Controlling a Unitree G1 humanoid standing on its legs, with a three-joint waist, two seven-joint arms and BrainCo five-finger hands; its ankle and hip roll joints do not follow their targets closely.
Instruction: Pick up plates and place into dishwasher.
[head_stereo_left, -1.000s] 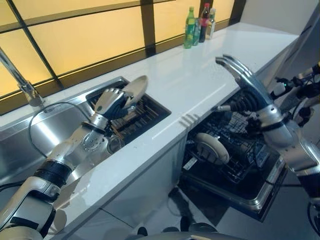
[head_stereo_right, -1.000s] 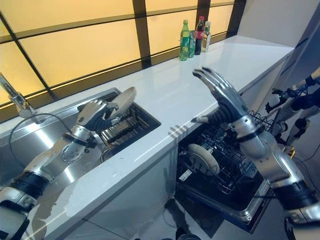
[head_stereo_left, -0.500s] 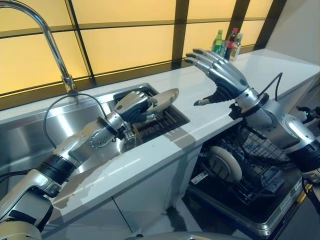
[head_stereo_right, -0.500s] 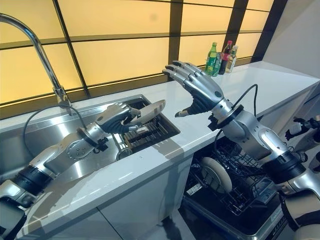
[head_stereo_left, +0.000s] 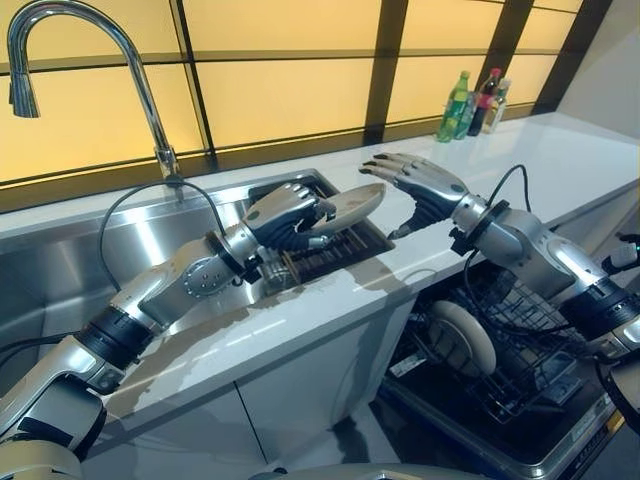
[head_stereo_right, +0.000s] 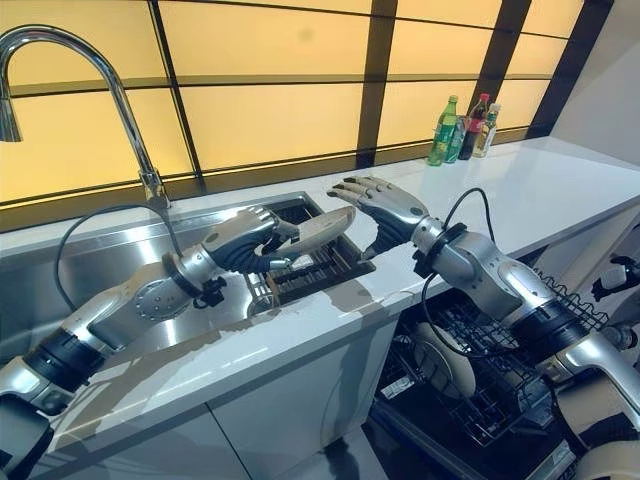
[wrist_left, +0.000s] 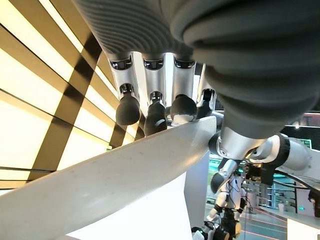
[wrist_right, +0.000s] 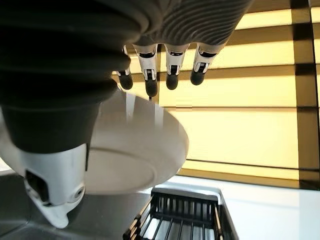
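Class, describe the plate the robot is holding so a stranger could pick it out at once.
Start at the steel sink under the tall tap. Over the dark rack at its right end, the left hand grips a pale plate. Unlike the plate in the dishwasher, it is in the air.

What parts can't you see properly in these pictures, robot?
- Sink bottom: in the eye views the left hand and its arm cover it.
- Rack in the sink: the plate and the left hand hide much of it.
- Dishwasher: cut off by the eye views' edge and crossed by the right hand's arm.
- Bottles: too small to read.
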